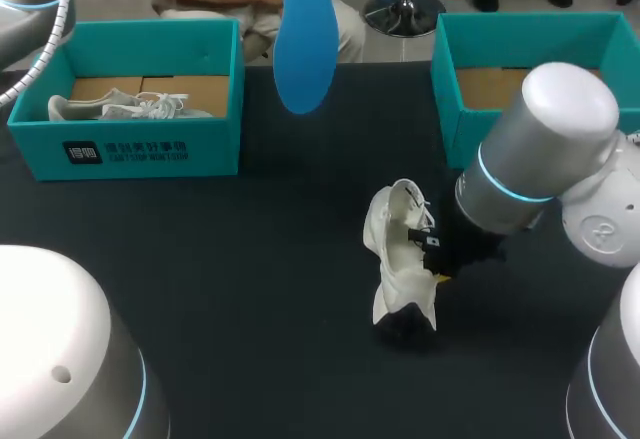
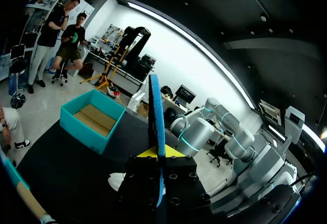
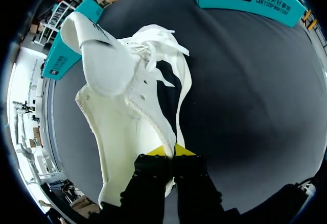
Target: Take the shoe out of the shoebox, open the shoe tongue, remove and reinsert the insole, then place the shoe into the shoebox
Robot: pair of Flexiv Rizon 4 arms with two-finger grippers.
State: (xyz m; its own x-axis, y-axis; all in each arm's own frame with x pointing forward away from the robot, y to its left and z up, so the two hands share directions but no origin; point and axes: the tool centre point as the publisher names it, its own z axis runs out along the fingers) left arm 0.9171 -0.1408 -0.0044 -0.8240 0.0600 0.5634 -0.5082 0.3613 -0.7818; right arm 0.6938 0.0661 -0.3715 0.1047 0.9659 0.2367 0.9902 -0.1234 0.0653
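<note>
The white shoe point(image 1: 400, 259) is standing out of its box on the dark table point(image 1: 250, 289), the right hand point(image 3: 170, 151) clamping its upper edge. The left hand point(image 2: 159, 152) is gripping the blue insole point(image 1: 303, 49), holding it aloft. By my judgement, reinserting and boxing are left.

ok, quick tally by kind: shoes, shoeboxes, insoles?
White lace-up shoes: 2, one out, one boxed
Teal cardboard shoeboxes: 2, left, right
Blue foam insole: 1
Total: 5
</note>
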